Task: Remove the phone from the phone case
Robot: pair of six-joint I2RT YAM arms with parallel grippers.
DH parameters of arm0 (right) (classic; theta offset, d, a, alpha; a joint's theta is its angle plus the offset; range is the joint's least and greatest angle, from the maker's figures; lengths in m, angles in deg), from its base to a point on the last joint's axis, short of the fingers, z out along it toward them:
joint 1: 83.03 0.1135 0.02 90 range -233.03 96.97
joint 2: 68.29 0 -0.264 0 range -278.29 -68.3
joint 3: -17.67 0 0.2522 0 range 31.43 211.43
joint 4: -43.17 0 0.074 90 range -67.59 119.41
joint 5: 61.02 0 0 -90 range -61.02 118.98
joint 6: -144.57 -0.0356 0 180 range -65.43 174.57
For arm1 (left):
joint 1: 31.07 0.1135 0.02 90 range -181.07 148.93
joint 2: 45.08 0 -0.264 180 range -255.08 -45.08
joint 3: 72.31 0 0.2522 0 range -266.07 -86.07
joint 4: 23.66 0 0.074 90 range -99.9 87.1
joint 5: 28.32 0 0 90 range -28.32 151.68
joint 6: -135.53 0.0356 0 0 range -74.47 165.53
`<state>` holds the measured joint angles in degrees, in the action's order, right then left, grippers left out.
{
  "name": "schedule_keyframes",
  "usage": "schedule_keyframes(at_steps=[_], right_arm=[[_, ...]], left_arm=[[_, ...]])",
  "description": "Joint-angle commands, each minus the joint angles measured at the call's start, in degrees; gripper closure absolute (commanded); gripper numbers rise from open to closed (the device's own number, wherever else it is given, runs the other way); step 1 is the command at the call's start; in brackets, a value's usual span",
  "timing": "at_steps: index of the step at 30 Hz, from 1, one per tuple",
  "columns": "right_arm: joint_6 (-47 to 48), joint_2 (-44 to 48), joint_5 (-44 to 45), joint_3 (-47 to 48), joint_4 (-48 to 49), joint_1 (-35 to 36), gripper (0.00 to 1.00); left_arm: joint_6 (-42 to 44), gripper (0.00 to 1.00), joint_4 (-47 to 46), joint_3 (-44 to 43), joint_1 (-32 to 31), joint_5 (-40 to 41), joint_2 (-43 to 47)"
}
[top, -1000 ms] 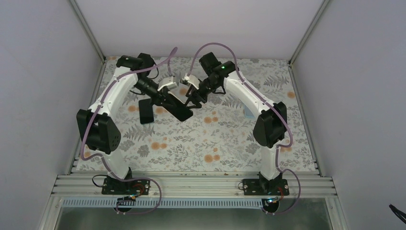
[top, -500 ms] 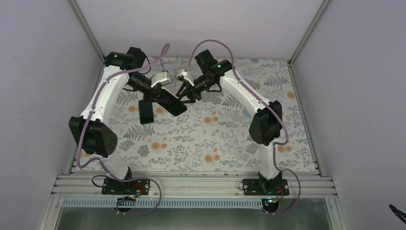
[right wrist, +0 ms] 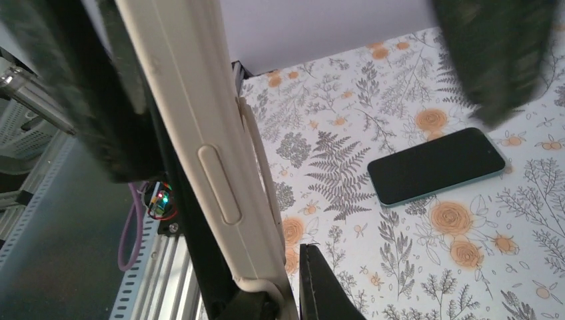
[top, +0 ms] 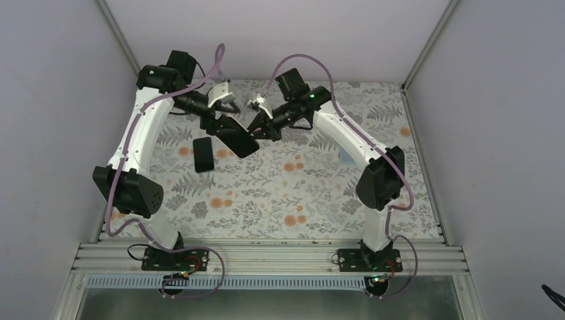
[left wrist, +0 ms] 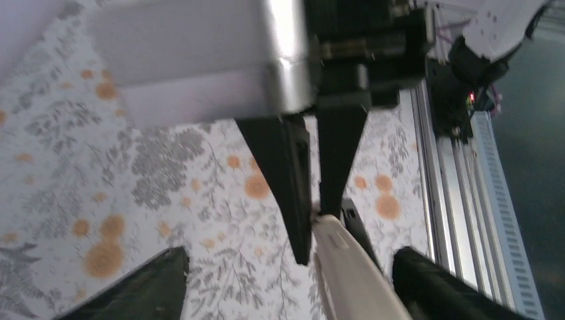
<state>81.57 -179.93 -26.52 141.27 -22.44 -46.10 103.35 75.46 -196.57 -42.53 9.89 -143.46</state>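
Another phone (top: 204,155), a dark slab with a teal rim, lies flat on the floral table; it also shows in the right wrist view. The phone case (top: 236,137), with the phone still in it, hangs tilted in the air above the table's far middle. Its edge is cream with a side button (right wrist: 220,183). My right gripper (top: 261,128) is shut on the case's right end (left wrist: 353,273). My left gripper (top: 225,115) stands open around the case's other end, its fingers (left wrist: 150,287) wide apart and not touching it.
The floral table (top: 293,193) is walled by white panels at the back and both sides. An aluminium rail (top: 266,257) with both arm bases runs along the near edge. A small pale object (top: 345,157) lies beside the right arm.
My left gripper has opened, let go of the case and drawn back up-left. My right gripper has shut on the case's end. The phone on the table has not moved.
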Motion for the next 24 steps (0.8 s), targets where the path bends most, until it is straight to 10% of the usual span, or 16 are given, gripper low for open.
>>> schedule_keyframes(at_steps=[1,14,24], right_arm=[[-4.1,4.0,-9.9,0.4,9.5,0.1,0.97],[-9.2,6.9,-2.4,-3.8,11.1,-14.0,0.97],[-32.8,9.5,15.2,1.3,23.7,-17.8,0.97]], left_arm=[[-3.2,0.14,-7.6,-3.0,-2.0,-9.4,0.9],[-8.9,0.00,-12.2,-6.7,-1.5,12.9,15.3],[-23.9,0.00,-67.5,28.2,-9.7,39.2,27.8]])
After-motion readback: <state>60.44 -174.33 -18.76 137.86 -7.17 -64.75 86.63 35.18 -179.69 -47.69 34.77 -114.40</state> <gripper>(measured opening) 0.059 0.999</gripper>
